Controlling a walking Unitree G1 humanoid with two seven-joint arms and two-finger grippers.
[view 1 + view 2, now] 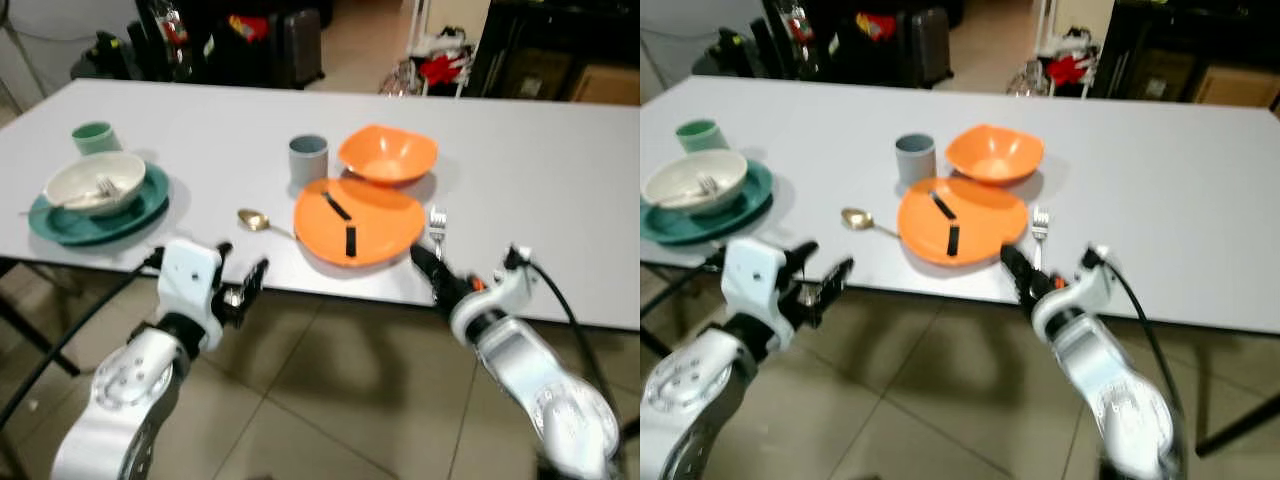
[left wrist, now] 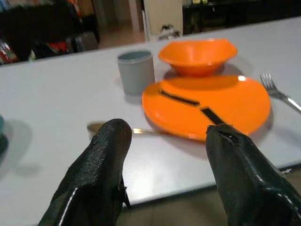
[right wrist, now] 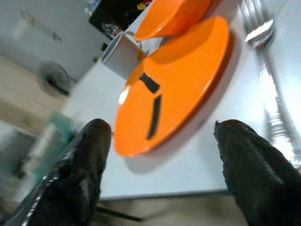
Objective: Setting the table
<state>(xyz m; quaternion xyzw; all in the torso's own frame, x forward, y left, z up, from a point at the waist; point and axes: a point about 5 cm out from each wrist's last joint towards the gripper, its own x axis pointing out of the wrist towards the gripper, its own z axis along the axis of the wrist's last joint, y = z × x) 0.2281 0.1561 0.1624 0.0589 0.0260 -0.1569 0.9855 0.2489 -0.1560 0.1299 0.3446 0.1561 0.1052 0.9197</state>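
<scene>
On the white table [image 1: 520, 160], seen from the head, an orange plate [image 1: 360, 220] lies near the front edge, an orange bowl [image 1: 388, 153] and grey cup [image 1: 308, 158] behind it, a gold spoon [image 1: 254, 219] left, a fork [image 1: 437, 222] right. Farther left, a white bowl [image 1: 95, 182] sits on a teal plate [image 1: 60, 225]. Both grippers hover just in front of the edge.

Along the left gripper [image 2: 167, 136], fingers spread wide, empty, facing the plate.

Along the right gripper [image 3: 162, 136], fingers wide apart, empty, beside the fork.

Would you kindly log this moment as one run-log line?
left tool: open, just in front of table edge | right tool: open, at edge by fork | orange plate: between spoon and fork
</scene>
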